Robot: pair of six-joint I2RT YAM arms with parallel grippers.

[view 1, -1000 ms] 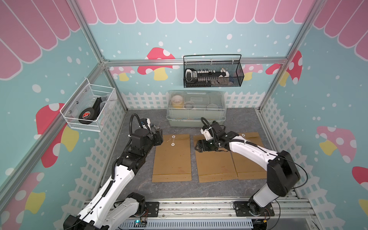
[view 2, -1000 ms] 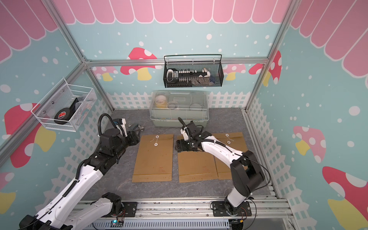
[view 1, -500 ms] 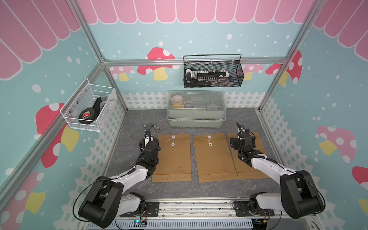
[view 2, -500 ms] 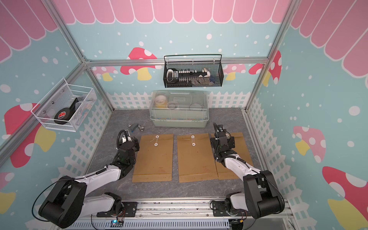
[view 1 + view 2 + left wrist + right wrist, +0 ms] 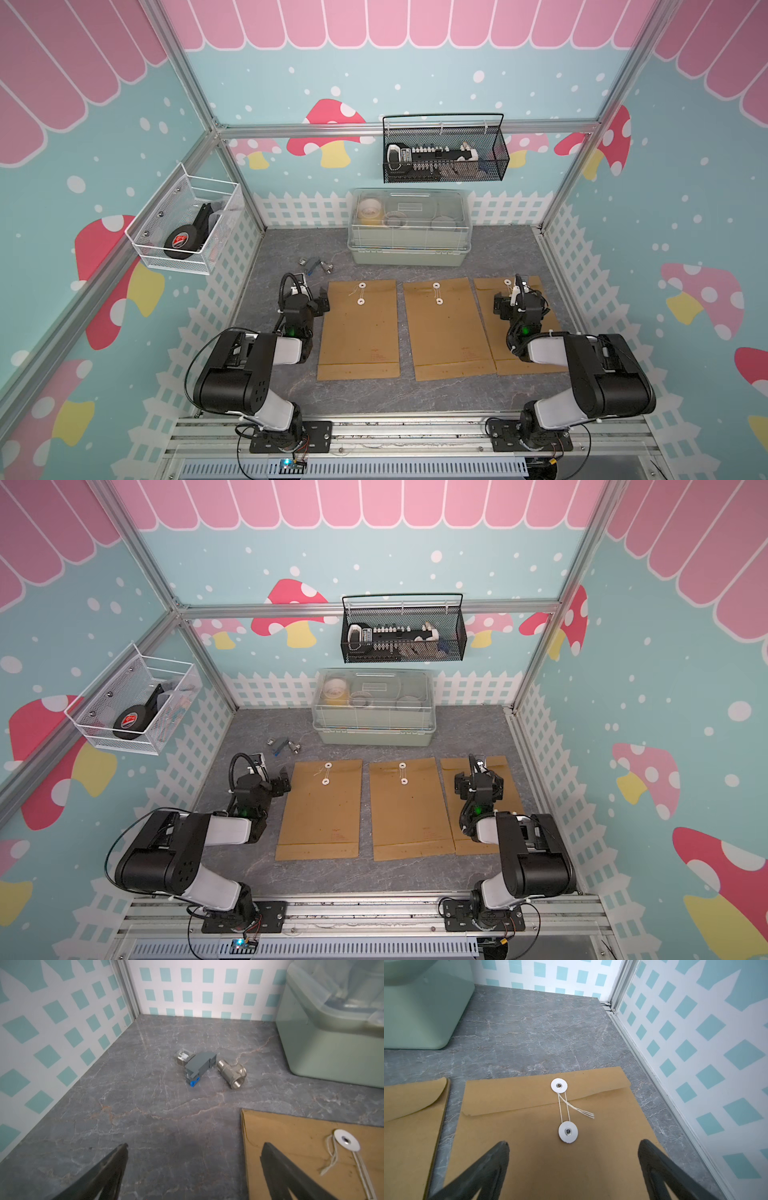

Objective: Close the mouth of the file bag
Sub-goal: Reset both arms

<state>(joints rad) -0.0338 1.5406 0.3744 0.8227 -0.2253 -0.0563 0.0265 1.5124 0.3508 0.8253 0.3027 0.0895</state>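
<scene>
I note left gripper at 9 o'clock and right gripper over the 3 o'clock kraft file bag, both spread, empty; I'd lift clear without snagging its looped string.

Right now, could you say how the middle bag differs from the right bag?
On the middle bag the flap corner curls up; on the right bag it lies flatter. The right gripper hangs over the right bag, none over the middle bag. Both are brown, with string between white discs.
</scene>
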